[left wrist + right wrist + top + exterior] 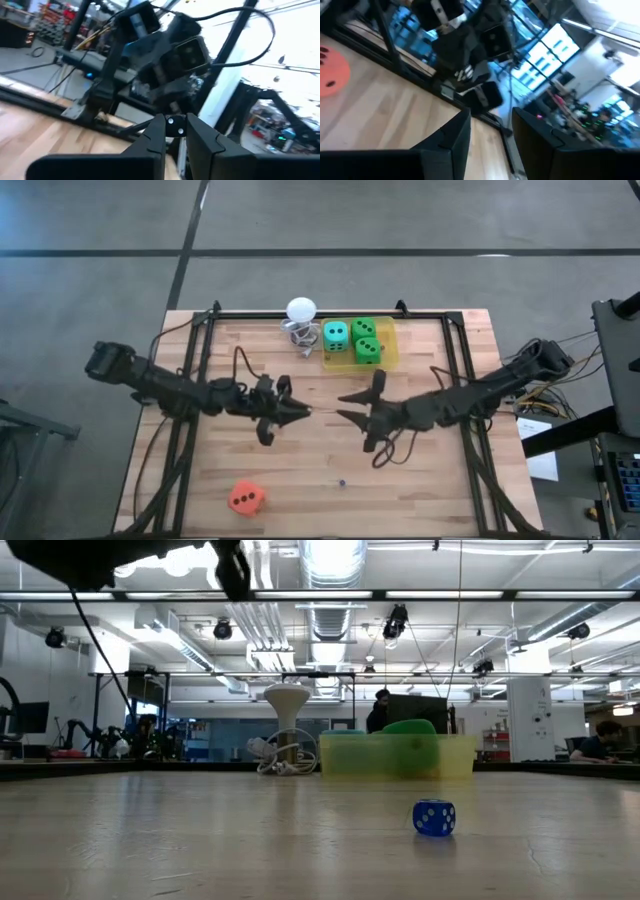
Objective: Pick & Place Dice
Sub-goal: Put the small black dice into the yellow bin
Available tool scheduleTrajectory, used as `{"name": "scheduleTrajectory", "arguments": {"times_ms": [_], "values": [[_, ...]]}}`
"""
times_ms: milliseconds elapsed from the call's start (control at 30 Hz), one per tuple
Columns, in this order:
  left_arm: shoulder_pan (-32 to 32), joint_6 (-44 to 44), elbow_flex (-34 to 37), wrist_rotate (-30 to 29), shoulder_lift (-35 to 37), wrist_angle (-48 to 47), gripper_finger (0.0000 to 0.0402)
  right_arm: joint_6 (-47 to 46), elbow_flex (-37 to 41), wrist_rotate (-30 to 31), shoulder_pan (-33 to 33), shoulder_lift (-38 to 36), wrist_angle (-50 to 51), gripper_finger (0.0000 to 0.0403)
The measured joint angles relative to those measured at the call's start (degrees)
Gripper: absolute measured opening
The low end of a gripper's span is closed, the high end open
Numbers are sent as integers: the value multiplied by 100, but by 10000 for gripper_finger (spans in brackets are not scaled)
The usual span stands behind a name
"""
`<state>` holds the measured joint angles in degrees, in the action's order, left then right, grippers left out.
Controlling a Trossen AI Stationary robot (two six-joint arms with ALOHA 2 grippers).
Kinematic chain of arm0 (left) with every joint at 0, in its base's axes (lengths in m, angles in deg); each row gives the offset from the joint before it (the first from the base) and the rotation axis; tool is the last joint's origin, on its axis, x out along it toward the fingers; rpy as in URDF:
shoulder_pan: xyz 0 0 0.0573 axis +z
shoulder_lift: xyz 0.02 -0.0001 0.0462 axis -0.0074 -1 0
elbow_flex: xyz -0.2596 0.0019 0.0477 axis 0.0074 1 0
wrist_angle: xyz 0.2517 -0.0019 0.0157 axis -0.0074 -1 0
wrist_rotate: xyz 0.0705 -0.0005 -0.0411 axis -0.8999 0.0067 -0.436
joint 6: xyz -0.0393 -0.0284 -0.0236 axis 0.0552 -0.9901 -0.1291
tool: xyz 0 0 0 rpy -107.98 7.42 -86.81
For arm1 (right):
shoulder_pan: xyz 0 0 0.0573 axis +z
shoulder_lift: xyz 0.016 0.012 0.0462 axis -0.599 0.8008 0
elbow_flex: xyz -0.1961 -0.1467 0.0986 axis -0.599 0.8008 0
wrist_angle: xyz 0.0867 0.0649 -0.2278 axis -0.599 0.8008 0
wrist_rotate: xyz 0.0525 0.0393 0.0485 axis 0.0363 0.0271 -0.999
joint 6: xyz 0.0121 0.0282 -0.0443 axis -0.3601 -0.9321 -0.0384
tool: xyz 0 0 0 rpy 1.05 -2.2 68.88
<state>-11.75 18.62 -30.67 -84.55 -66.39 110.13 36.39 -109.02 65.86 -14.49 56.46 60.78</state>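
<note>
Both grippers hover over the middle of the tabletop (420, 480), facing each other. Left gripper (300, 411) has its fingers nearly pressed together, holding a tiny black die. Right gripper (347, 407) has its fingers spread and empty. Two green dice (365, 340) and the teal die (336, 335) sit in the yellow tray (390, 345) at the far edge, beside the white ball (300, 309). An orange-red die (245, 497) lies near the front edge, toward its left corner.

Pale wooden desk (300, 470) framed by black rails. White ball on a wire stand (300, 311) near the far edge, just beside a translucent yellow tray (389, 352). Tiny blue die (434, 817) alone on the near boards. Beyond: grey floor, ceiling lights, seated person (603, 740).
</note>
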Motion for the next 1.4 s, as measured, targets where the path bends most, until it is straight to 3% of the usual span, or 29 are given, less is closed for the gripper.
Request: {"name": "scheduleTrajectory", "arguments": {"times_ms": [100,300,533,733,1400], "values": [[152,-38,-253,263,2,-239,47,-92,-98,-483,-232,90,8,143],[500,-36,-784,483,2,-935,47,420,-412,-520,-406,436,24,150],[728,-12,-1008,584,0,-1271,47,1098,-788,482,-503,825,24,151],[795,-14,-1008,606,0,-1345,47,1441,-950,464,-505,1043,29,151],[853,-14,-1008,641,-2,-1314,47,1342,-1161,535,-507,1134,20,151]]}}
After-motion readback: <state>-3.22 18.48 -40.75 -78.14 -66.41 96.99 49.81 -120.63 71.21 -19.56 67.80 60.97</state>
